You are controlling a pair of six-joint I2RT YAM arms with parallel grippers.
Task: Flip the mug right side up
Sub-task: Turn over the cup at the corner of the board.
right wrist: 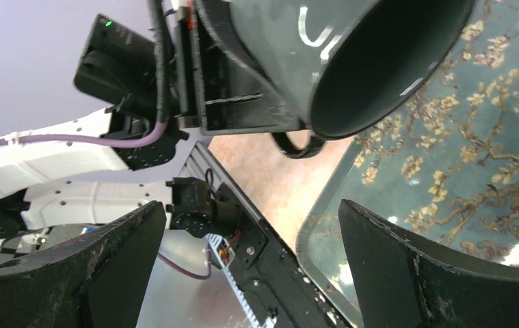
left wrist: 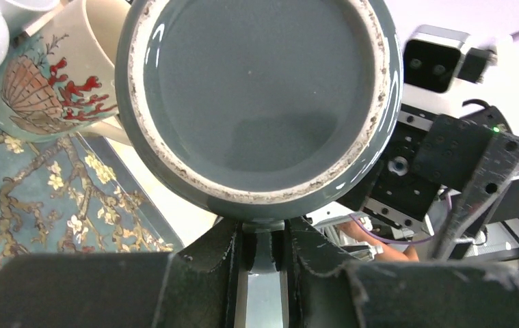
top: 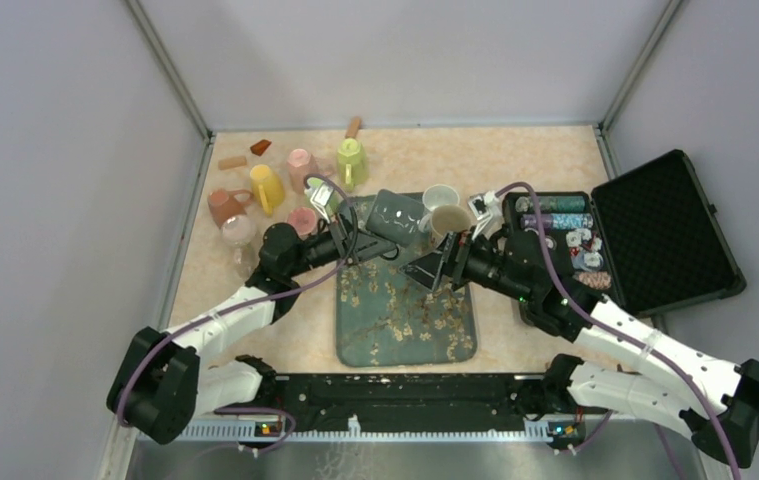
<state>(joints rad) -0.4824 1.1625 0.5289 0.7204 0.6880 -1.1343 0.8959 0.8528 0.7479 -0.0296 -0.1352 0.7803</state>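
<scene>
The handle (left wrist: 264, 256) of the dark grey-green mug (left wrist: 256, 96) is clamped between the fingers (left wrist: 208, 256) of the left gripper (left wrist: 264, 236). The unglazed foot ring (left wrist: 174, 164) is turned back toward that wrist, and the body is carried just ahead of the fingertips, clear of the floral mat (right wrist: 489, 157) beneath. The mouth (right wrist: 386, 61) is pointed away, toward the right gripper (right wrist: 253, 239), whose jaws are spread wide with nothing held. The wrist should be rolled until the mouth faces up, the handle gripped firmly, and the coral-patterned mug (left wrist: 44, 89) further off to the side avoided during lowering.
</scene>
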